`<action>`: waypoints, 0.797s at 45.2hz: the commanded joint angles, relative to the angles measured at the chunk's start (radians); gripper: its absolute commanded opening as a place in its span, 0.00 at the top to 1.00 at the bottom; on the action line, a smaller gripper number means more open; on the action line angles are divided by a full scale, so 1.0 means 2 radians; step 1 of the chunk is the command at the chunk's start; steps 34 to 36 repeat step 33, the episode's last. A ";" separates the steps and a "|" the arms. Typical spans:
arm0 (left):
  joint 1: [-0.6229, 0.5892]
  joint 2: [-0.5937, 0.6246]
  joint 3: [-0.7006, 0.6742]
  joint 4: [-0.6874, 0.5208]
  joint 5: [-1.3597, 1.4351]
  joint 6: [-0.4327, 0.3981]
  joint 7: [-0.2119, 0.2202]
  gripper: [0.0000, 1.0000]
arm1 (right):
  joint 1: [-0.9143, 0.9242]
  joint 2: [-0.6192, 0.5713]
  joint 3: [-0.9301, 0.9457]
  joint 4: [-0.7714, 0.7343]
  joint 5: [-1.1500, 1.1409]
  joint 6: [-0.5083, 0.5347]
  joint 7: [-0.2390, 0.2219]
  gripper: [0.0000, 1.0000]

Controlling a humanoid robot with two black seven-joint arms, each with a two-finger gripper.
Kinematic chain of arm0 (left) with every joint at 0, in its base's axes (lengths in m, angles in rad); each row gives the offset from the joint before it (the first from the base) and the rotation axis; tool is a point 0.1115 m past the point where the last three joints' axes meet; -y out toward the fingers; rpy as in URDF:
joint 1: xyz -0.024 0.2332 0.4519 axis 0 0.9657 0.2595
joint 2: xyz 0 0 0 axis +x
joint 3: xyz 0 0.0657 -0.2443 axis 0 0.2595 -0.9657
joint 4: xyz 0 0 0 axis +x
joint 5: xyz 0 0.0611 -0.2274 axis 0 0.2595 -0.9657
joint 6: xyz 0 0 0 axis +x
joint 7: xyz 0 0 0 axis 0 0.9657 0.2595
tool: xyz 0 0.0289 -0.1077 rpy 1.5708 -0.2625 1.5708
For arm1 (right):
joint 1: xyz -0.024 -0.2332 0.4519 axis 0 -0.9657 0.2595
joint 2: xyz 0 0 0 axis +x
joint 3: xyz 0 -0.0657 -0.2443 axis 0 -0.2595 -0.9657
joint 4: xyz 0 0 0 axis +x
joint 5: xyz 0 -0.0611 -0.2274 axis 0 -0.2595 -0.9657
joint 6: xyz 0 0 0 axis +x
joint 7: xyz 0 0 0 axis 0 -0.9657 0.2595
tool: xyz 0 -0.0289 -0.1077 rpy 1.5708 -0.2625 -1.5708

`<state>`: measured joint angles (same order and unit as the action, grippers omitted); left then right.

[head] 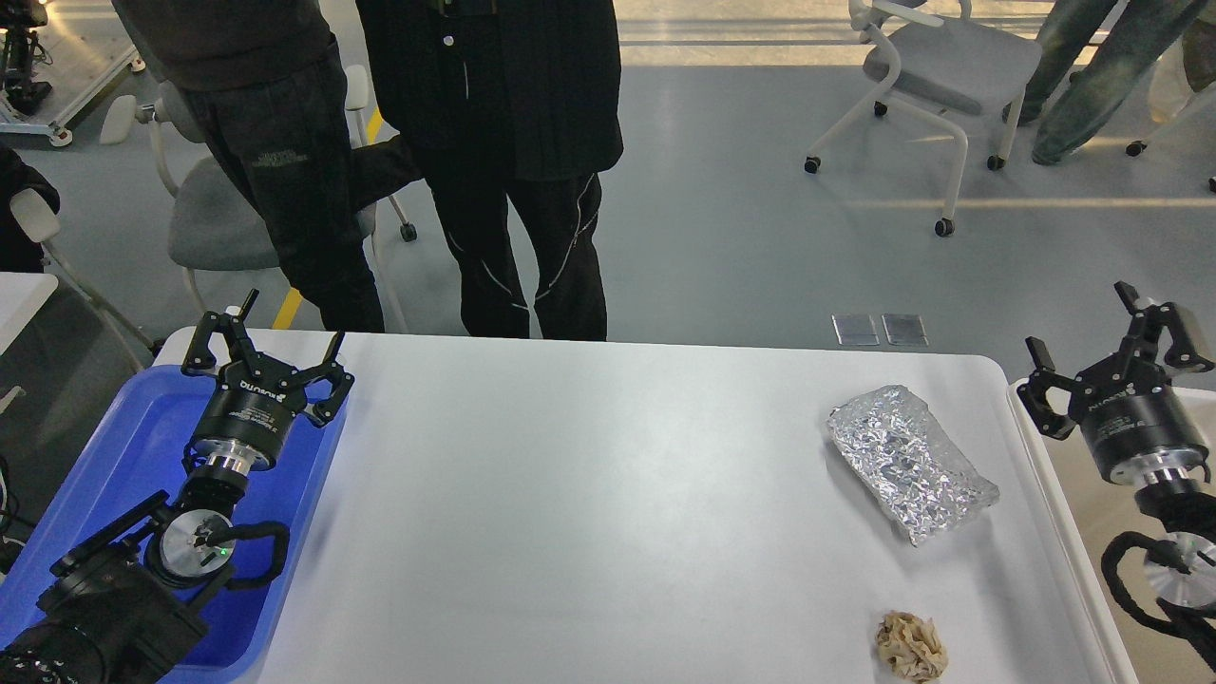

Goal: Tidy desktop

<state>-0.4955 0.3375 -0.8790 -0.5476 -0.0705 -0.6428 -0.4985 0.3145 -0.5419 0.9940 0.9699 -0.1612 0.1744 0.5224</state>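
Lying nearest, toward the right front of the desktop (608, 532): a crumpled tan paper wad (911, 647), alone on bare white surface. Sitting farther back on the same right side, well apart from the wad: a crinkled foil packet (910, 463), angled with one end pointing toward the near right corner. Spreading wide across the middle of the view, the desktop itself, white and slightly glossy, flanked by a blue tray (142, 427) on the left and a cream-white tub (1064, 513) on the right. Hovering over the blue tray's far end: left gripper (271, 347), fingers spread wide, gripping nothing. Hanging over the tub's far end: right gripper (1121, 347), fingers likewise parted, carrying nothing. Standing beyond the far edge: two people in dark clothes (456, 152), and office chairs (936, 66) on grey floor.
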 commanded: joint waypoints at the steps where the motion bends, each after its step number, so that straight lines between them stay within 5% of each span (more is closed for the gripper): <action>1: 0.000 0.000 0.000 0.000 0.000 0.000 0.000 0.00 | -0.004 0.023 0.005 0.008 -0.001 -0.010 0.006 0.00; 27: 0.000 0.000 0.000 0.000 0.000 0.000 0.000 0.00 | 0.005 0.055 -0.005 0.011 -0.002 -0.046 0.007 0.00; 36: 0.000 0.000 0.000 0.000 0.000 0.000 0.000 0.00 | 0.004 0.058 -0.005 0.011 -0.002 -0.047 0.023 0.00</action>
